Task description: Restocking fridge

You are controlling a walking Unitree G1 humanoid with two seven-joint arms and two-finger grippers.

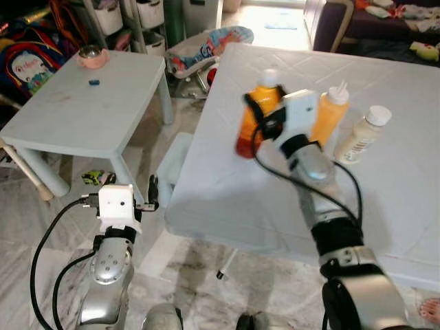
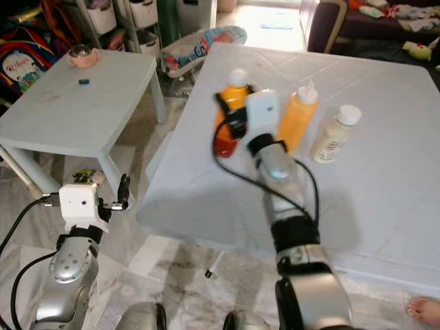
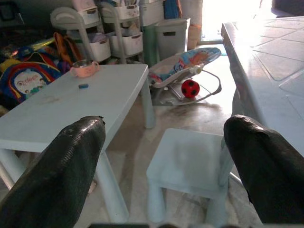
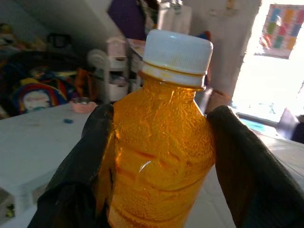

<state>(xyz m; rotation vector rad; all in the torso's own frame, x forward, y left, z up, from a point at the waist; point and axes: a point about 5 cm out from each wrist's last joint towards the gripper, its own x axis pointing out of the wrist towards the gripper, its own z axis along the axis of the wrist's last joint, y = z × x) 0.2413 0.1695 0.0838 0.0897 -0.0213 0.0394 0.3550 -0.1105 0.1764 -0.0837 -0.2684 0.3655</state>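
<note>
An orange juice bottle with a white cap, also close up as the bottle, is held over the left part of the big white table. My right gripper is shut on its body, one black finger on each side. The bottle leans slightly. I cannot tell whether its base touches the table. A yellow squeeze bottle and a cream bottle stand just to its right. My left gripper hangs low beside the table's left edge, open and empty, its fingers wide apart.
A low white table at the left carries a pink bowl. A small pale stool stands between the two tables. Behind are a baby bouncer, a red ball and storage shelves. A person's foot shows at the lower right.
</note>
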